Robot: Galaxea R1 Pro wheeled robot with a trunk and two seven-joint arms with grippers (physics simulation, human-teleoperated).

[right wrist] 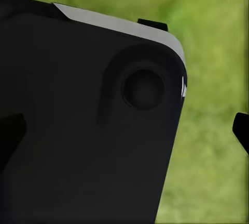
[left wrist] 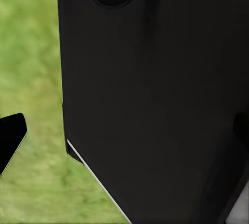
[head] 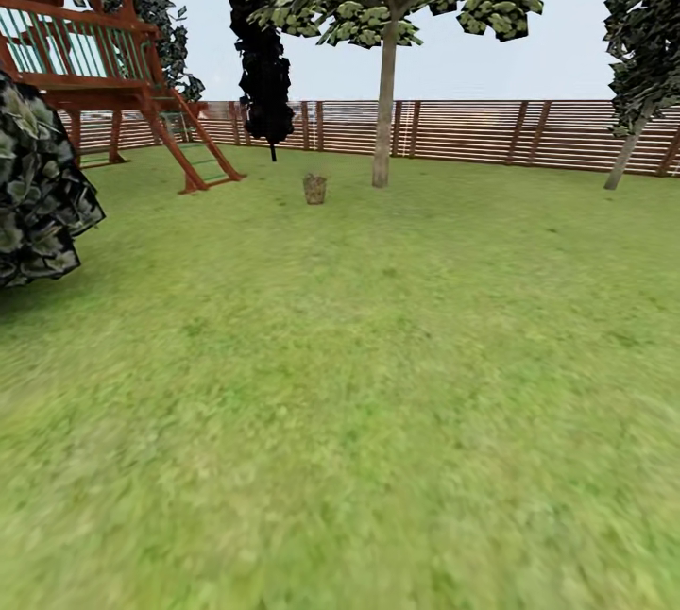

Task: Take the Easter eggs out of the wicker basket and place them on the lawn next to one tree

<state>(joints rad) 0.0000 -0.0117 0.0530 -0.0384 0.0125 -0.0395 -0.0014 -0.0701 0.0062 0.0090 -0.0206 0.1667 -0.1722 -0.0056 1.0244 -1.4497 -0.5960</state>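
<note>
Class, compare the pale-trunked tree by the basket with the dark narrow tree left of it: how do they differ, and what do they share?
The pale-trunked tree has a thick, straight grey-brown trunk; the dark narrow tree shows just a thin stem below its foliage. The former's green canopy spreads wide; the latter's near-black foliage forms a column. The former stands nearer the wicker basket. Both rise from the lawn before the fence.

Left wrist view: large matte black body panel [left wrist: 155, 99], flat-faced, with a round recessed dimple near one edge and a thin white line along its slanted lower edge; a separate black fingertip [left wrist: 10, 135] at frame margin. Right wrist view: black housing [right wrist: 78, 130] with rounded corner, pale grey bevelled edge strip, circular recessed socket, small white mark beside it; black fingertip [right wrist: 241, 130] apart.
</note>
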